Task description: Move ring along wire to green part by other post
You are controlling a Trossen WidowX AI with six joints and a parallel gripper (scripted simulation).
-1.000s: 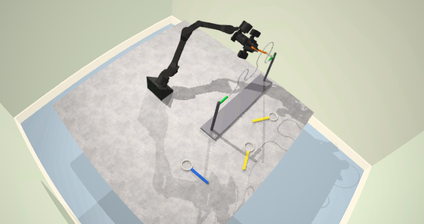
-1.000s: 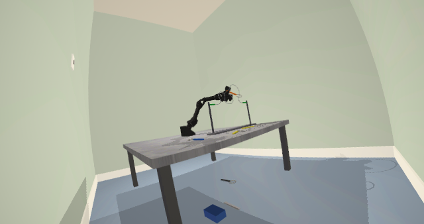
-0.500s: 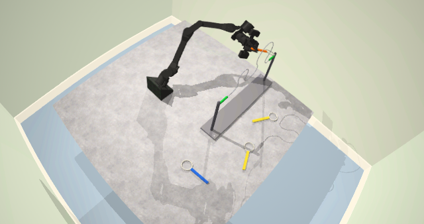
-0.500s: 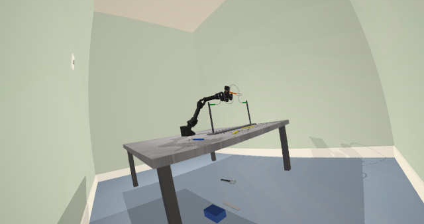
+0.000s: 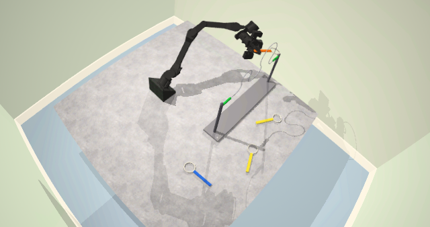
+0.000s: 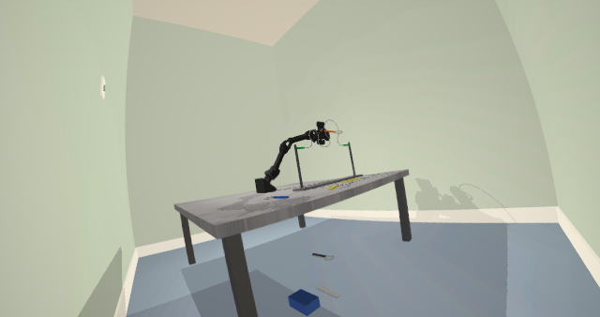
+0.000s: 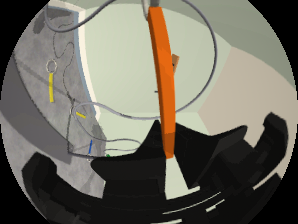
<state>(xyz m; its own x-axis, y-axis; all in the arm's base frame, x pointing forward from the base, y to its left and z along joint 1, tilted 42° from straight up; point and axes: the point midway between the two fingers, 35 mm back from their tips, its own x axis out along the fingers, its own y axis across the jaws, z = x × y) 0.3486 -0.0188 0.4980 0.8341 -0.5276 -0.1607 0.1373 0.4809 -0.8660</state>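
Top view, gripper: the gripper (image 5: 256, 50) (image 6: 324, 130) (image 7: 160, 121) is closed on the orange handle (image 5: 266, 50) (image 6: 331, 131) (image 7: 163, 75), high by the desk's (image 5: 111, 119) (image 6: 194, 210) (image 7: 32, 42) upper-right edge.
Top view, posts: the far post (image 5: 273, 68) (image 6: 352, 159) stands near that edge; the near post (image 5: 218, 117) (image 6: 298, 167) stands farther in.
Top view, spare rings: one yellow-handled ring (image 5: 265, 121) lies toward the right corner, another (image 5: 249, 162) near the lower-right edge, and the blue-handled ring (image 5: 202, 178) (image 6: 280, 197) farther from that corner.
Exterior view, task ring: the pale ring (image 6: 338, 132) is above the desk, between the posts, nearer the right-hand one.
Wrist view, handle: its end sits between the fingertips; the ring is mostly cut off.
Wrist view, wire: the grey wire (image 7: 216, 52) curves behind the handle; contact cannot be told.
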